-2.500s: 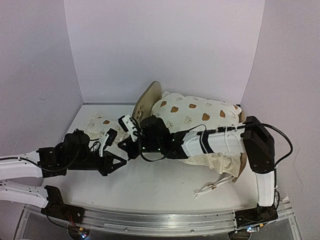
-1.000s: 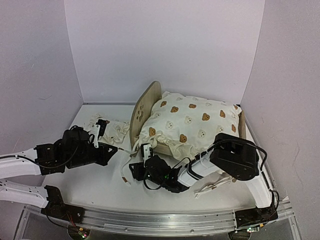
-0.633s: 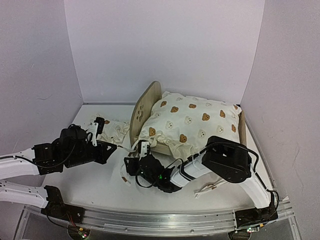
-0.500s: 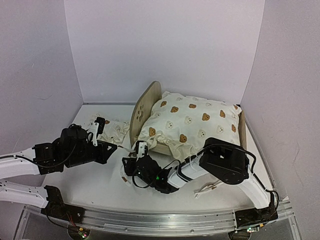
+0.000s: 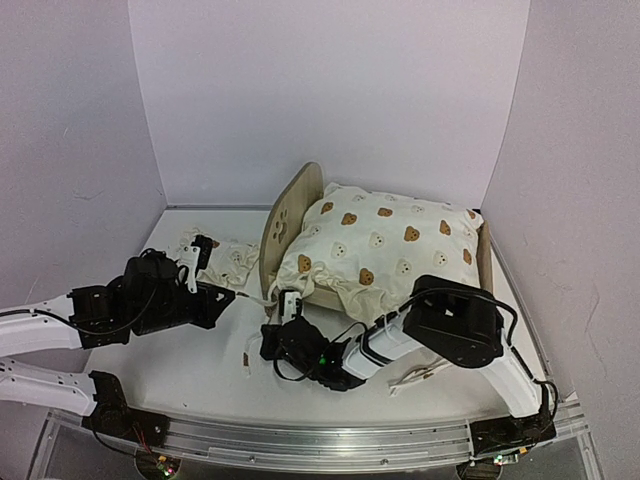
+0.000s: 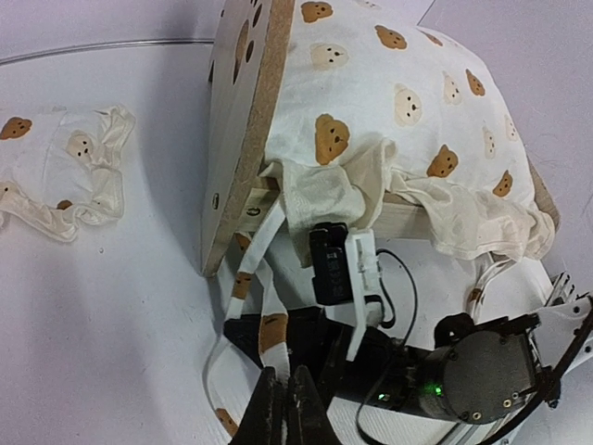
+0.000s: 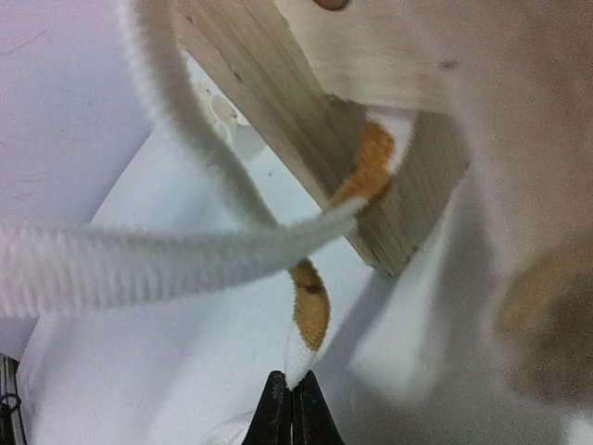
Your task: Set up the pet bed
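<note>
The pet bed's wooden headboard [image 5: 290,220] stands upright with the bear-print cushion [image 5: 385,245] lying over the frame; the striped base is hidden. In the left wrist view the headboard [image 6: 236,120] and cushion [image 6: 389,102] fill the top. My left gripper [image 6: 284,403] is shut on a cushion tie [image 6: 271,336] hanging from the cushion's near-left corner. My right gripper [image 7: 292,394] is shut on another tie [image 7: 310,311] partway along, beside the wooden frame leg [image 7: 278,83]. In the top view the left gripper [image 5: 232,298] and right gripper [image 5: 268,345] sit by that corner.
The small bear-print pillow [image 5: 225,262] lies on the table left of the headboard, behind my left arm; it also shows in the left wrist view [image 6: 65,167]. More cushion ties [image 5: 420,375] trail off the front right. White walls close in on three sides.
The right arm came off the cushion and dropped to the table in front of the bed, then shifted slightly right. The left gripper moved a little toward the headboard corner.
</note>
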Motion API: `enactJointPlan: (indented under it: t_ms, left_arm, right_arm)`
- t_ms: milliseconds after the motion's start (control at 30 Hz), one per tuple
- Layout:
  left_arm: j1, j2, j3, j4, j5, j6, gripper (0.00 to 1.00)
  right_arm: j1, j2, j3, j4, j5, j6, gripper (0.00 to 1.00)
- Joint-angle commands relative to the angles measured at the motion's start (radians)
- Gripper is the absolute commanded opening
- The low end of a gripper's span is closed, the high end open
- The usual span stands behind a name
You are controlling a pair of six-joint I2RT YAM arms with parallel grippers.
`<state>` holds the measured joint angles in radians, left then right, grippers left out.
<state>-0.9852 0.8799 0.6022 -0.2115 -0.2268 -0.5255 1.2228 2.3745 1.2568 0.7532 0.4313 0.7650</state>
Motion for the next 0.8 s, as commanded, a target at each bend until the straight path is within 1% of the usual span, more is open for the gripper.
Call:
enactJointPlan:
  t_ms: [0,33,67,167,200,233,300,333,367,400,467,500,533,633,700,733,767]
  left_arm:
    - [0.004,0.045,0.035,-0.005,-0.024,-0.007,0.00]
    - [0.005,0.060,0.036,-0.011,-0.024,-0.015,0.00]
    - [0.005,0.073,0.034,-0.013,-0.018,-0.023,0.00]
    - [0.005,0.102,0.023,-0.011,-0.008,-0.044,0.00]
    - [0.005,0.112,0.021,-0.012,-0.008,-0.049,0.00]
    - [0.005,0.117,0.018,-0.012,-0.008,-0.053,0.00]
    - [0.005,0.125,0.017,-0.013,-0.008,-0.056,0.00]
    - [0.004,0.125,0.019,-0.013,-0.010,-0.056,0.00]
    - [0.005,0.127,0.024,-0.011,-0.013,-0.055,0.00]
    - [0.005,0.127,0.027,-0.014,-0.014,-0.052,0.00]
    - [0.005,0.127,0.035,-0.015,-0.014,-0.047,0.00]
    - [0.005,0.129,0.036,-0.014,-0.014,-0.047,0.00]
    - [0.005,0.131,0.037,-0.014,-0.013,-0.049,0.00]
    - [0.005,0.154,0.041,-0.006,-0.006,-0.046,0.00]
    - [0.005,0.171,0.043,0.001,0.003,-0.041,0.00]
    - [0.005,0.178,0.043,0.003,0.006,-0.039,0.00]
    - [0.005,0.186,0.042,0.005,0.007,-0.038,0.00]
  right_arm:
    - [-0.012,-0.218,-0.111,-0.122,-0.094,-0.062,0.00]
    - [-0.024,-0.260,-0.132,-0.172,-0.153,-0.083,0.00]
    - [-0.038,-0.290,-0.150,-0.211,-0.252,-0.110,0.00]
    - [-0.084,-0.359,-0.186,-0.269,-0.468,-0.221,0.00]
    - [-0.095,-0.377,-0.186,-0.301,-0.497,-0.235,0.00]
    - [-0.106,-0.385,-0.175,-0.349,-0.524,-0.241,0.03]
    - [-0.130,-0.375,-0.152,-0.392,-0.627,-0.251,0.03]
    - [-0.136,-0.363,-0.140,-0.410,-0.661,-0.249,0.00]
    - [-0.139,-0.343,-0.103,-0.456,-0.704,-0.261,0.00]
    - [-0.142,-0.302,-0.034,-0.624,-0.739,-0.294,0.00]
    - [-0.142,-0.261,0.095,-0.872,-0.778,-0.382,0.00]
    - [-0.142,-0.258,0.139,-0.998,-0.758,-0.417,0.00]
    - [-0.141,-0.276,0.160,-1.076,-0.703,-0.447,0.00]
    - [-0.156,-0.322,0.175,-1.244,-0.646,-0.532,0.00]
    - [-0.165,-0.304,0.234,-1.371,-0.654,-0.600,0.00]
    - [-0.165,-0.284,0.271,-1.419,-0.633,-0.621,0.00]
    - [-0.165,-0.263,0.298,-1.442,-0.624,-0.632,0.08]
